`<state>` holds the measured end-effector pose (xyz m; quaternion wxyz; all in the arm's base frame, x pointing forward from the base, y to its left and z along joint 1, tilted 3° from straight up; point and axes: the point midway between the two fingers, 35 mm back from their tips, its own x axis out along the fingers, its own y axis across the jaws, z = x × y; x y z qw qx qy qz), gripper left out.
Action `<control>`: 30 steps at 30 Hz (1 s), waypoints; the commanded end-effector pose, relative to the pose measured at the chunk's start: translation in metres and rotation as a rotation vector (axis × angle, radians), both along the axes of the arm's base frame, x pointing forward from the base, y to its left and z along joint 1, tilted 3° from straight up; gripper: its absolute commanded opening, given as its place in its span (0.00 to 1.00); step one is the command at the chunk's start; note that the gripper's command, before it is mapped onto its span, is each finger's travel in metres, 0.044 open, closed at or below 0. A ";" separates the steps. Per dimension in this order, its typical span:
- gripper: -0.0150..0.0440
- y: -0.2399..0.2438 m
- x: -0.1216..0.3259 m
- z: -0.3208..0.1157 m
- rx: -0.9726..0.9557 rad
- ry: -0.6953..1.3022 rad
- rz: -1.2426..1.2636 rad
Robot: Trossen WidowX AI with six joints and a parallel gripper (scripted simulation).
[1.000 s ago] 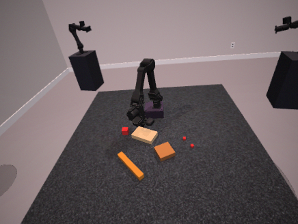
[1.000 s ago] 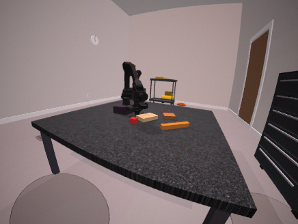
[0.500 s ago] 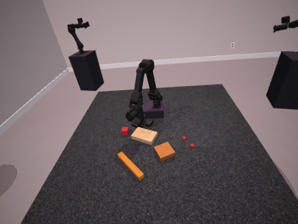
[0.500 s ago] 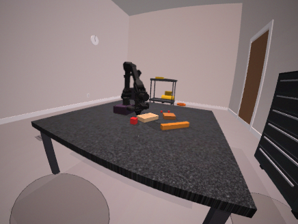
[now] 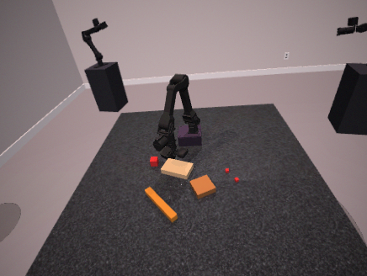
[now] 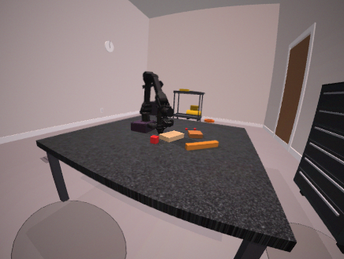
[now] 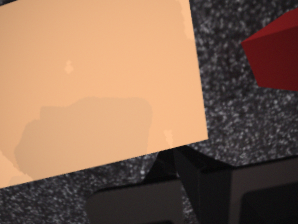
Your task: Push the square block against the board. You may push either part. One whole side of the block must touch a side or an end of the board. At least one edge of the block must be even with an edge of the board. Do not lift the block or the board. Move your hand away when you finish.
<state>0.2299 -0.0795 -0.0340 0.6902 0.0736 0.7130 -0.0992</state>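
The tan rectangular board lies flat on the dark table. The orange-brown square block lies flat, to the front right of the board in the top view. A narrow strip of table shows between their nearest corners, and the block is turned at an angle to the board. My gripper is shut and empty. It is low behind the board's far long side, with its tips at that edge in the wrist view. Whether they touch the board I cannot tell.
A red cube stands just beyond the board's left end in the top view. A long orange bar lies in front. Two tiny red cubes lie right of the block. The arm's purple base is behind.
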 end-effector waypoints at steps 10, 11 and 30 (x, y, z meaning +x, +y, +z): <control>0.25 -0.004 0.017 0.001 -0.005 -0.011 -0.005; 0.25 -0.004 0.018 0.001 -0.005 -0.011 -0.005; 0.25 -0.006 0.037 0.001 -0.005 -0.012 -0.005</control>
